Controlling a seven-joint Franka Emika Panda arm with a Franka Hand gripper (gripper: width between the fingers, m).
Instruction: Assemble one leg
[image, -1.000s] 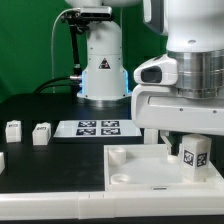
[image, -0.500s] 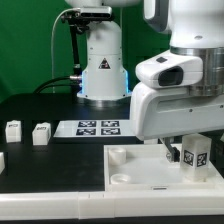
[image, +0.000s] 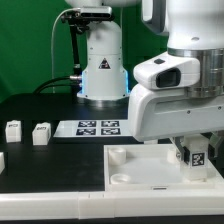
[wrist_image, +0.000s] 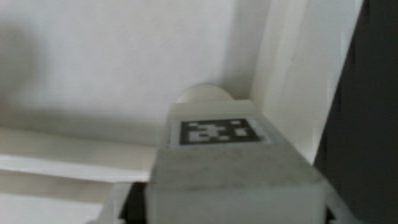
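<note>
My gripper is shut on a leg, a small white peg with a black-and-white tag. It holds the leg upright at the near right corner of the large white square panel, low over it or touching it; I cannot tell which. In the wrist view the leg fills the middle between my dark fingers, with the panel and its raised edge behind. Two more legs stand on the black table at the exterior view's left.
The marker board lies flat behind the panel. The arm's white base stands at the back. Another white part shows at the left edge of the exterior view.
My wrist has turned, and the leg in my gripper has turned with it, staying at about the same spot by the panel's corner. The loose legs have not moved.
</note>
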